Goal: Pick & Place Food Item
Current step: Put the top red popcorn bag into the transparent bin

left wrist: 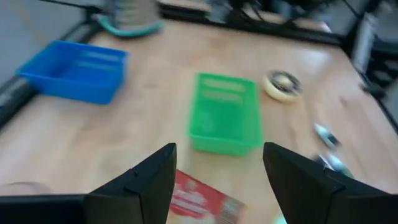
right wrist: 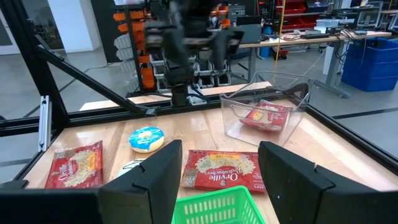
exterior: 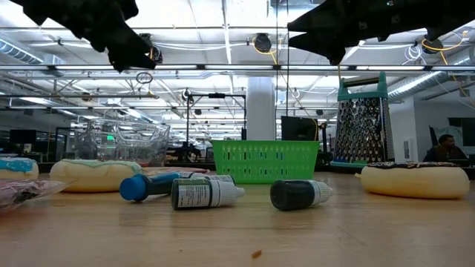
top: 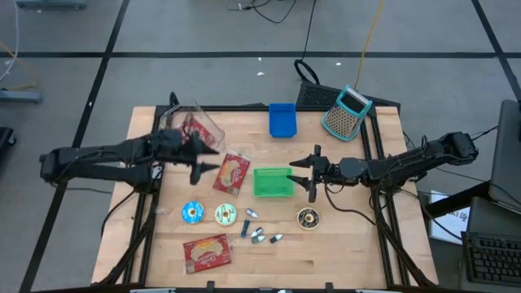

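High view: left hand (top: 201, 165), fingers spread and empty, hovers left of the green basket (top: 273, 182); right hand (top: 310, 173), open and empty, sits at the basket's right edge.

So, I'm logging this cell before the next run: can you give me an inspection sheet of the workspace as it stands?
Surface: wooden table, intact, no spills seen.
Job's things: red popcorn packet beside green basket; second packet at front; another inside the tilted clear container; three donuts.
Clutter: small bottles, blue bin, grater.
Grippers: left gripper open, above the table near the popcorn packet; right gripper open, at the basket's edge; neither holds anything.
Cables: black and yellow leads on the floor behind.
Surroundings: a seated person far off.
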Controlling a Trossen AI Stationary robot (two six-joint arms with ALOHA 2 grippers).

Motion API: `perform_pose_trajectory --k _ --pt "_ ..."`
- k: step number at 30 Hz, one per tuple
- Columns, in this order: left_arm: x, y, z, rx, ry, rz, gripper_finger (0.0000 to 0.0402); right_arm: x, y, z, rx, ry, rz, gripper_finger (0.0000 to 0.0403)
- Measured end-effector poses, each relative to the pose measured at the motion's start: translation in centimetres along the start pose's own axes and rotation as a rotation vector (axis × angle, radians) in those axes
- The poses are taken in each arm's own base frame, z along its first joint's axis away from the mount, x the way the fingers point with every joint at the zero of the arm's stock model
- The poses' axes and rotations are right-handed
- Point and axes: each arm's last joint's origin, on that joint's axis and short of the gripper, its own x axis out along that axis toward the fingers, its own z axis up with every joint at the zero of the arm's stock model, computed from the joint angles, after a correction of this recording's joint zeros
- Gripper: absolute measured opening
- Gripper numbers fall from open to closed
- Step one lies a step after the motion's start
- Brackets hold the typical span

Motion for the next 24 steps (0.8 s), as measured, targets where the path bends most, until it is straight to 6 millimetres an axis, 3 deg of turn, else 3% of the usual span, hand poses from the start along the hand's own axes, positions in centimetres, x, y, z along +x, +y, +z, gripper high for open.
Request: perform_pose_trajectory --k 7,12,19,24 --pt "2.4 -5.3 -2.0 0.127 0.154 -0.112 0.0241 0.0 0.0 0.1 0.003 -0.01 0.001 0.02" --pt "4.5 -7.6 -4.5 0.225 0.311 -0.033 0.0241 0.0 0.0 0.1 0.005 -0.014 0.002 0.0199" --pt "7.0 -6.7 -8.0 0.058 0.541 0.277 0.0241 0.0 0.0 0.1 0.007 -0.014 0.001 0.0197" --pt "8.4 -5.9 -8.9 -0.044 0.594 0.349 0.0241 0.0 0.0 0.1 0.008 -0.015 0.002 0.0197"
